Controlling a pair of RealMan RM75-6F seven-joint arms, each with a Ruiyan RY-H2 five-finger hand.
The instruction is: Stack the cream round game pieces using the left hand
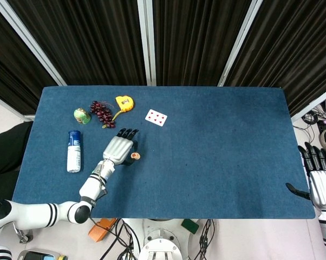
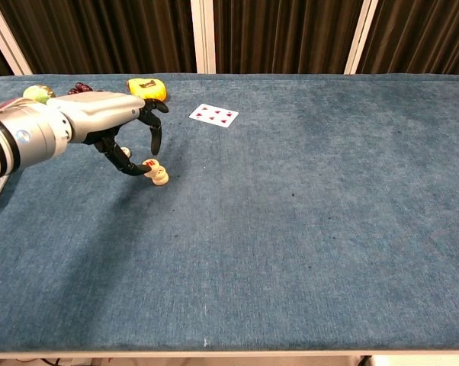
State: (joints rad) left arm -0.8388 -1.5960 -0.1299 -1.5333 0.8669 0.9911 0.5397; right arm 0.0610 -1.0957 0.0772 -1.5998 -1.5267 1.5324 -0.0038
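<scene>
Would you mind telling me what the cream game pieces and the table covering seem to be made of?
The cream game pieces look like smooth wood or plastic: pale, rounded, a red mark on the upper one; which of the two, I cannot tell. The table covering looks like blue fabric, felt or short-pile carpet, going by its matte, mottled nap.

left hand (image 2: pixel 119 130) arches palm-down, fingers (image 2: pixel 155 137) curled; right hand (image 1: pixel 320 176) rests open.

Bright, even overhead light; both views are sharp. The left hand (image 2: pixel 126 133) casts a soft shadow on the counter (image 2: pixel 306 229).
</scene>
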